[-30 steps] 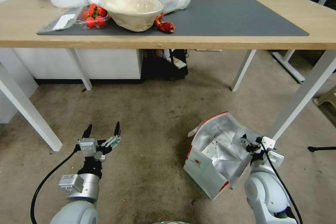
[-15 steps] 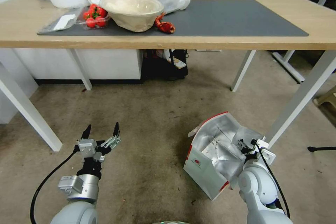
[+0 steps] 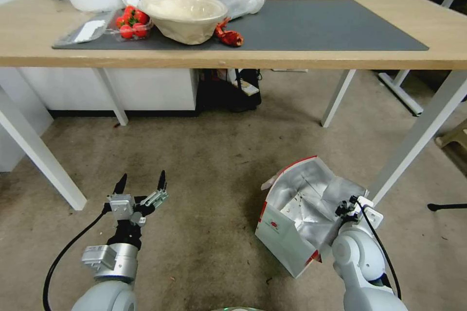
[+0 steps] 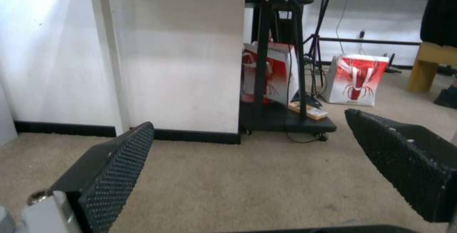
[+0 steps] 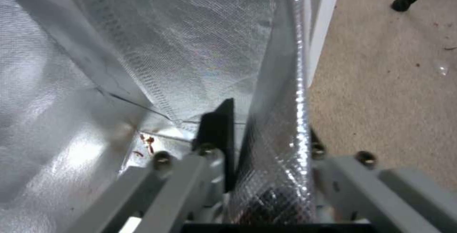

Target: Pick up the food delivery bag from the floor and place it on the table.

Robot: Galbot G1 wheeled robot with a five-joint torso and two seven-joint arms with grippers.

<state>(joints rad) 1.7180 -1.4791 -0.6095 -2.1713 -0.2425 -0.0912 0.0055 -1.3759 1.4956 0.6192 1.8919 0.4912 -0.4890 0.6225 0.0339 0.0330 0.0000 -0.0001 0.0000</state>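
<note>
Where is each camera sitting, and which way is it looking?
Head view: up on the robot's head, looking forward and down at the floor, the table, the food delivery bag, and both arms.
Left wrist view: low on the left arm, looking along the floor past the open left gripper.
Right wrist view: on the right arm, looking into the bag's foil, with the right gripper pinching its wall.
Shared: head and right wrist views both show the bag.

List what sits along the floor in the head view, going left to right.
Open left hand hovering over the brown-grey floor → white boxy foil-lined food delivery bag with red edges → right hand clamped on the bag's wall → slanted white table leg.
</note>
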